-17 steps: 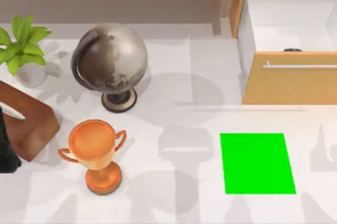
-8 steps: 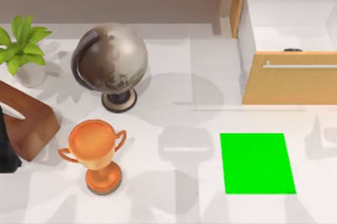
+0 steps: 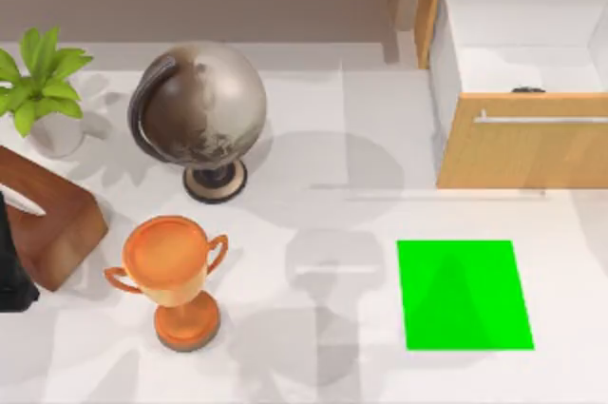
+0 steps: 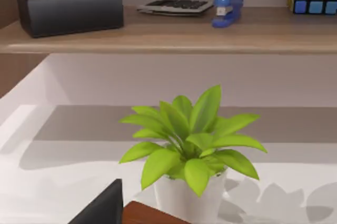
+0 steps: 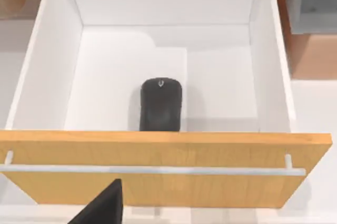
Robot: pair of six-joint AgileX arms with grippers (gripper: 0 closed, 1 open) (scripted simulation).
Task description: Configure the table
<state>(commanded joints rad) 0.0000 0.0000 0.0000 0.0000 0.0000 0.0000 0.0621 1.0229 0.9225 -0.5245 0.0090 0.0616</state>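
A: Two arms, and we barely see either. A dark sliver of our left arm (image 3: 11, 266) sits at the table's left edge; a dark gripper part (image 5: 102, 205) hangs in front of the drawer in the right wrist view. Fingers apart or together? We can't tell for either.

B: And the table (image 3: 313, 138)?

A: Broad, flat, white with faint grey marbling. It spreads under everything, right of the left arm and below the right wrist camera.

B: Materials?

A: Glossy orange trophy (image 3: 171, 276) with two handles, near left. Far of it, a round brownish-grey globe (image 3: 199, 114) on a dark ring base. A leafy green plant (image 3: 38, 81) in a white pot at far left, and a reddish wooden block (image 3: 47, 223) just near of it. A flat bright green mat (image 3: 464, 294) at near right.

B: The drawer?

A: Light wooden drawer (image 5: 158, 174), open, white inside, with a thin metal bar handle. A smooth black mouse (image 5: 160, 104) lies inside, close to the front panel.
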